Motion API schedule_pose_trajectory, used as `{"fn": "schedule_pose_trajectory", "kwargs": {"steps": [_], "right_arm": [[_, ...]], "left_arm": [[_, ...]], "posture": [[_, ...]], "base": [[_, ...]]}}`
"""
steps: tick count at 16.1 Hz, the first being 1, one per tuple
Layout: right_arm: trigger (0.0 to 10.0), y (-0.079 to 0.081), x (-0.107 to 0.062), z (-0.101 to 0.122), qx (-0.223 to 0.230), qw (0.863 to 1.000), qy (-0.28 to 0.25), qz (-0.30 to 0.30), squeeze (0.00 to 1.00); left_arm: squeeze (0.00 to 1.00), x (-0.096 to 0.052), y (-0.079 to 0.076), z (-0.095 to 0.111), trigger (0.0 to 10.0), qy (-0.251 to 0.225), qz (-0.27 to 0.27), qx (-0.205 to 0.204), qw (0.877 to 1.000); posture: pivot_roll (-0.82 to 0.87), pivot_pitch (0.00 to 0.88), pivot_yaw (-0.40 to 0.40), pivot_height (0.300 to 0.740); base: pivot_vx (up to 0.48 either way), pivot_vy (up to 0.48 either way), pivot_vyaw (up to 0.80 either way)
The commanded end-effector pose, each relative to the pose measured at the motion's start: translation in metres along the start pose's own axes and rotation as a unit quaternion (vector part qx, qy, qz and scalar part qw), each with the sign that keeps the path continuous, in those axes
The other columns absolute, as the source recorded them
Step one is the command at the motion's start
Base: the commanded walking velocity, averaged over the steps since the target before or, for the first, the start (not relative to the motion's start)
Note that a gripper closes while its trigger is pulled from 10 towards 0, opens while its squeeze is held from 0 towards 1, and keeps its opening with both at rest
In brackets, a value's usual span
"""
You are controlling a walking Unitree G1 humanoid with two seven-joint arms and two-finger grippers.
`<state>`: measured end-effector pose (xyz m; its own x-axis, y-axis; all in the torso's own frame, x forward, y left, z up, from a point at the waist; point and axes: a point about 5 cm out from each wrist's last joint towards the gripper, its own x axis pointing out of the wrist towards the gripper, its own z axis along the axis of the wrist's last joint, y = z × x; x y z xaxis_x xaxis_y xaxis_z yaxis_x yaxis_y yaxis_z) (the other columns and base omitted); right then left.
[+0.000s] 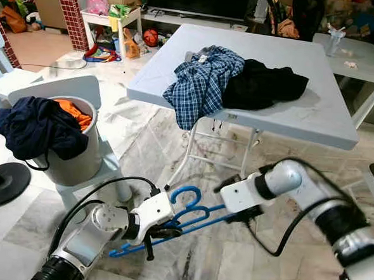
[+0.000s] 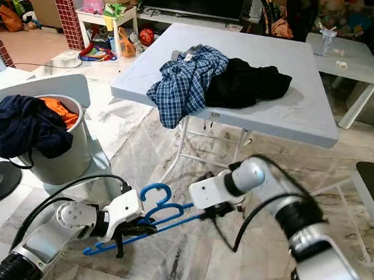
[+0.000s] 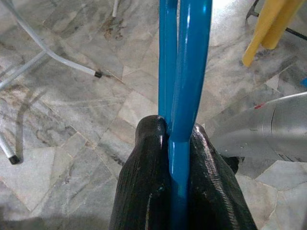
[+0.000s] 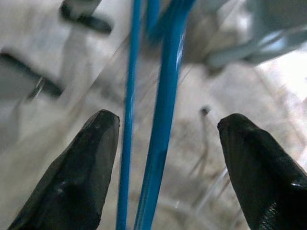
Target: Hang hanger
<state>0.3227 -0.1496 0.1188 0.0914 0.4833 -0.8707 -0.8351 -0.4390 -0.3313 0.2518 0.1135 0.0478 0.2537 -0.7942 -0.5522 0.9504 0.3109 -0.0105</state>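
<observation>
Hangers (image 1: 188, 217): left claw (image 1: 162, 230) pinching the blue stack tight, right claw (image 4: 165, 163) spread w/ bars between fingers. IMO close right on one only, then pull apart slow.

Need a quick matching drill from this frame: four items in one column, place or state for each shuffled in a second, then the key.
1. blue hangers
2. plaid shirt
3. navy garment
4. right gripper

A. draped over the bucket rim
B. open, fingers either side of the hangers
C. clamped in the left gripper
D. heaped on the table, hanging over its front edge

Pairs: 1-C, 2-D, 3-A, 4-B
</observation>
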Motion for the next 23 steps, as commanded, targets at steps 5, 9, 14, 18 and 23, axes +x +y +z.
{"fn": "schedule_pose_trajectory", "kwargs": {"steps": [5,9,14,18,23], "right_arm": [[0.0,0.0,-0.007,-0.015,-0.009,0.995,0.081,0.051,0.0],[0.0,0.0,-0.004,-0.012,-0.002,0.996,0.067,0.063,0.0],[0.0,0.003,-0.002,-0.006,0.012,0.996,0.038,0.074,0.0],[0.0,0.009,0.004,-0.007,0.019,0.996,0.035,0.076,0.0],[0.0,0.014,0.016,-0.002,0.033,0.996,0.018,0.076,0.0]], "left_arm": [[0.0,0.002,0.0,-0.002,10.0,0.013,-0.001,0.021,1.0],[0.0,0.003,0.002,-0.002,10.0,0.013,0.003,0.025,1.0],[0.0,0.007,0.003,-0.003,10.0,0.014,0.013,0.029,0.999],[0.0,0.009,0.004,-0.003,10.0,0.012,0.016,0.031,0.999],[0.0,0.013,0.005,0.0,10.0,0.007,0.021,0.035,0.999]], "posture": [[-0.08,0.0,-0.003,0.74],[-0.09,0.0,-0.003,0.74],[-0.09,0.0,-0.01,0.74],[-0.09,0.0,-0.012,0.74],[-0.09,0.0,-0.018,0.74]], "base": [[0.0,0.0,0.0],[0.0,0.0,0.0],[0.0,0.0,0.0],[0.0,0.0,0.0],[0.0,0.0,0.0]]}}
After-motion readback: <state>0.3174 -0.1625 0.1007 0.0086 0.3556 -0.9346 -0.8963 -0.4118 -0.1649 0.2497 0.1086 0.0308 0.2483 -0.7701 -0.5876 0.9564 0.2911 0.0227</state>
